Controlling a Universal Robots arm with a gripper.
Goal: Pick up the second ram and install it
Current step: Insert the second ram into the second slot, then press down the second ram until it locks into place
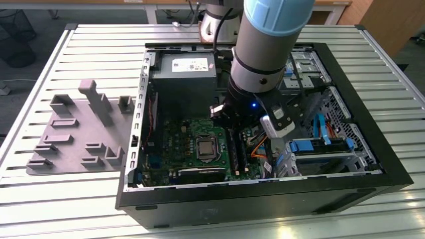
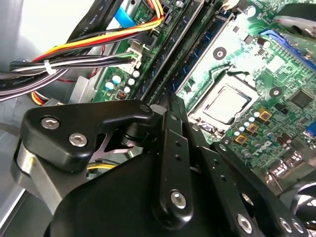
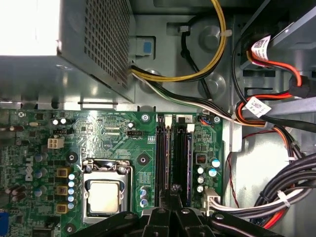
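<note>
A matt black plastic-looking end effector [image 2: 170, 106], studded with bright metal screws, hangs over a glossy green motherboard [image 3: 113, 138] and its brushed-metal processor lid [image 3: 104, 196]; dull grey sheet metal lines the computer case [image 1: 345, 114] on a ribbed, satin-metal worktop [image 1: 99, 37].

Slatted metal worktable [image 1: 79, 45], pale, ribbed lengthwise. Grey floor [image 1: 20, 74] beyond it. Wooden furniture panel [image 1: 388, 20] at the exterior view's upper right. Light even, bright.
</note>
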